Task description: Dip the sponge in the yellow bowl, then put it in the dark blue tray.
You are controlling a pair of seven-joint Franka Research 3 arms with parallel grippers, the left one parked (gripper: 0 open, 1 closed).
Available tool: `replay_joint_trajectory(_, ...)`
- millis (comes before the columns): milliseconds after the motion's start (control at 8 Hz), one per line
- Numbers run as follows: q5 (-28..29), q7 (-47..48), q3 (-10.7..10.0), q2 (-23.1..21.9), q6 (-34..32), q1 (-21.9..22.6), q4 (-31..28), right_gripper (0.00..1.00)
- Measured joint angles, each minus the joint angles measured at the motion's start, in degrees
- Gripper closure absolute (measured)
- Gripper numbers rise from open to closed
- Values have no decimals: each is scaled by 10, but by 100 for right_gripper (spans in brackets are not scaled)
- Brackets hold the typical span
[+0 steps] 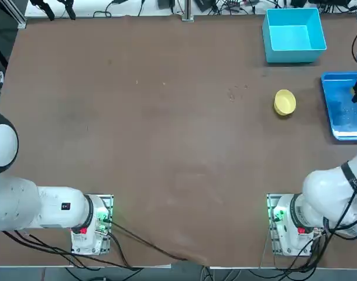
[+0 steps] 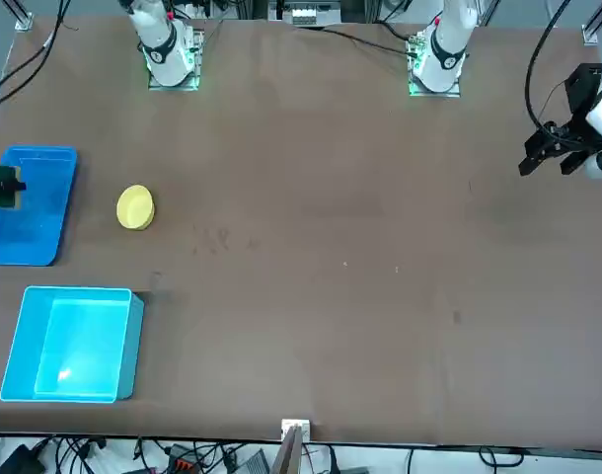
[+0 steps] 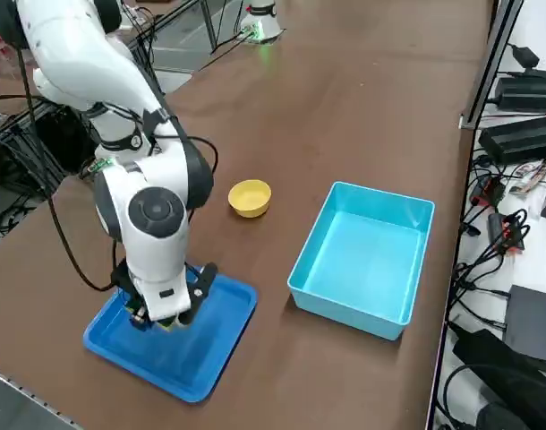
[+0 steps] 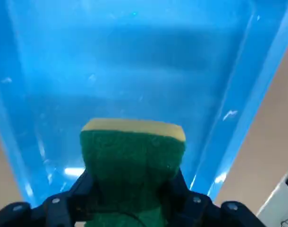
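My right gripper (image 4: pixel 133 201) is shut on the sponge (image 4: pixel 133 158), dark green scouring side toward the wrist camera and a yellow layer at its far edge. It holds the sponge low over the dark blue tray (image 4: pixel 134 61); I cannot tell whether the sponge touches the tray floor. In the right side view the gripper (image 3: pixel 166 318) points down inside the tray (image 3: pixel 210 358), near its outer end. The yellow bowl (image 3: pixel 250 197) stands apart on the table, further in from the tray. From above, the bowl (image 1: pixel 284 102) lies left of the tray (image 1: pixel 342 111).
A deeper light cyan box (image 1: pixel 292 34) stands at the far right corner, beyond the tray and bowl. The tray lies close to the table's right edge. Cables and equipment lie past the far edge. The brown tabletop stretches bare to the left.
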Motion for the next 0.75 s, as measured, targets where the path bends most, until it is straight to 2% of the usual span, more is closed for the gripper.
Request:
replay_joint_trajectory(375, 10, 0, 0, 43, 54, -14, 4, 24)
replay_joint_trajectory(625, 31, 0, 1, 51, 57, -18, 4, 19)
replay_joint_trajectory(750, 42, 0, 2, 51, 56, -18, 4, 5)
